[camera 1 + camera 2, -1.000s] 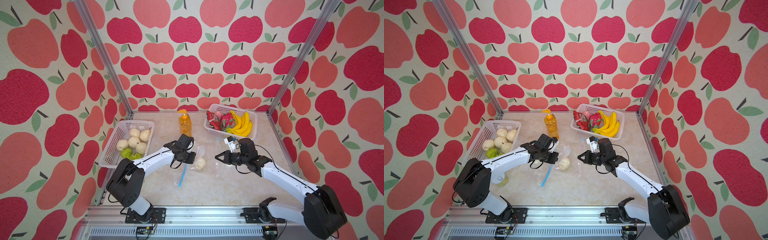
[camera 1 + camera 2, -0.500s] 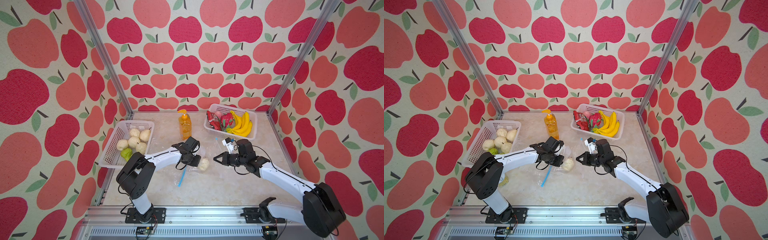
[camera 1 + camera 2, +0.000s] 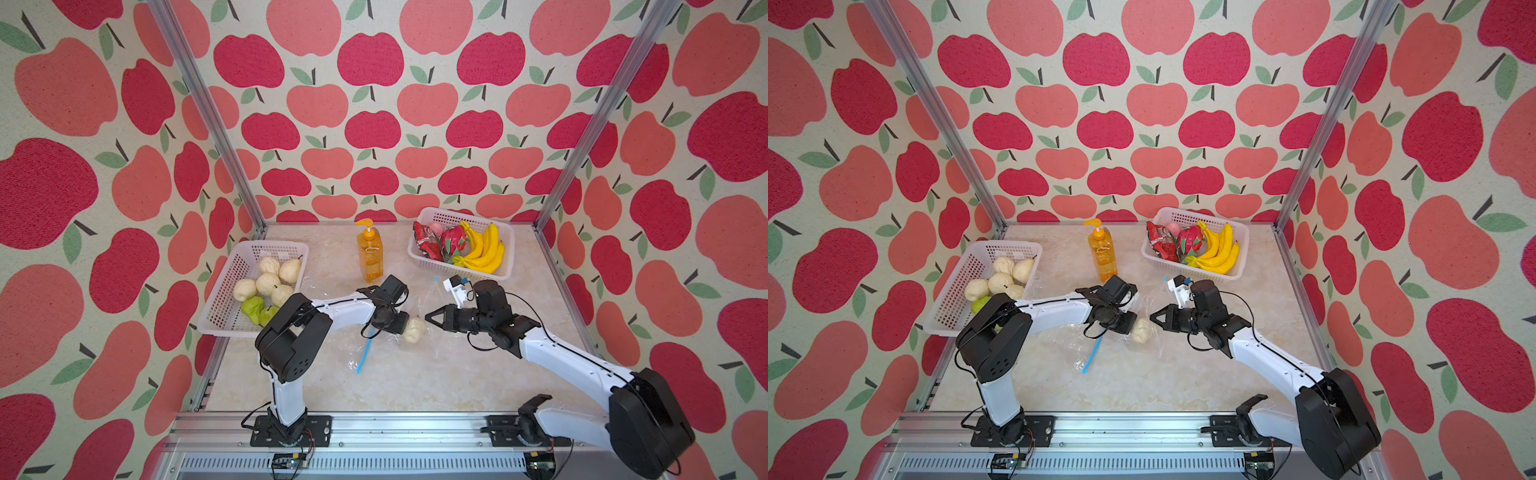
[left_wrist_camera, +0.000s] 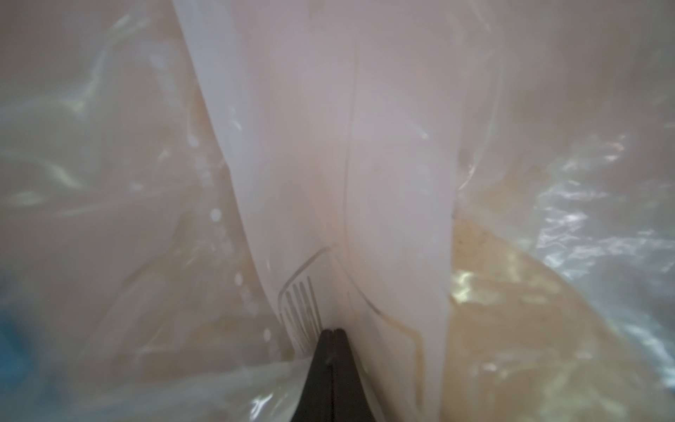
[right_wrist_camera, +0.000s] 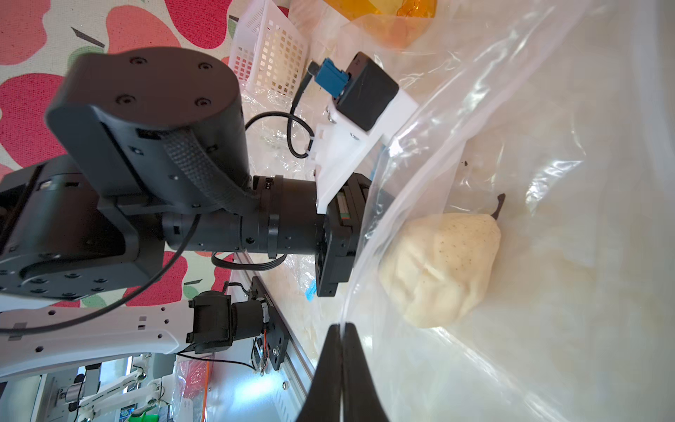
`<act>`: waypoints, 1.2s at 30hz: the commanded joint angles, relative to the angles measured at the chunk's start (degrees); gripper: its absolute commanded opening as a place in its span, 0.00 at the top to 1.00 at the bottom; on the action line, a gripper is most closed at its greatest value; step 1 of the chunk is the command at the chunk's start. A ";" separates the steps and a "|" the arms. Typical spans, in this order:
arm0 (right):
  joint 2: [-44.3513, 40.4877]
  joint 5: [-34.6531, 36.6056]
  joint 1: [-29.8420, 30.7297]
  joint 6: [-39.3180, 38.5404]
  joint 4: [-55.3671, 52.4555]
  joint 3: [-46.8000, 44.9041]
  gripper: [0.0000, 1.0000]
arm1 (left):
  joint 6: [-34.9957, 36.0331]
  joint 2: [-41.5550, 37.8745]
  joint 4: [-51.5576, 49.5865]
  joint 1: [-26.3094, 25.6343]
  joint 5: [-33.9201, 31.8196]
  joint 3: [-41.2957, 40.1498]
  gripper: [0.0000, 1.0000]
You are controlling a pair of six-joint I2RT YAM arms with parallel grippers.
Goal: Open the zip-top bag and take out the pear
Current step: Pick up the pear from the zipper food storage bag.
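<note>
The pear (image 3: pixel 413 330) lies inside the clear zip-top bag (image 3: pixel 420 300) at the middle of the table (image 3: pixel 407 386). Just left of it, the left gripper (image 4: pixel 333 330) is pinched tight on a fold of bag film. Just right, the right gripper (image 5: pixel 341 326) is clamped on the bag's edge. An orange soap bottle (image 3: pixel 369 253) stands farther back, a pear basket (image 3: pixel 224 332) sits at the left and a banana basket (image 3: pixel 440 264) at the far right.

The clear plastic zip-top bag (image 5: pixel 493 91) is glossy and crinkled, the pale yellow pear (image 5: pixel 442 266) matt and speckled, the beige marbled worktop (image 3: pixel 415 382) smooth and faintly shiny, the white lattice plastic basket (image 3: pixel 224 299) matt.
</note>
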 commanded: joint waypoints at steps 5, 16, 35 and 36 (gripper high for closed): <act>-0.31 1.09 0.36 -0.08 0.03 -1.05 1.00 | 1.92 -3.58 -4.19 0.07 -2.06 2.61 1.00; -0.29 2.38 0.35 -0.01 -0.17 -1.16 1.00 | 0.15 -9.71 -5.77 0.03 0.04 3.03 0.98; 0.76 1.78 0.36 0.95 1.22 -2.02 1.00 | -1.70 -3.06 -0.07 -1.21 2.14 3.24 0.98; 0.86 1.70 0.35 1.09 1.48 -2.10 1.00 | -1.95 -2.59 0.35 -1.37 2.44 3.33 0.98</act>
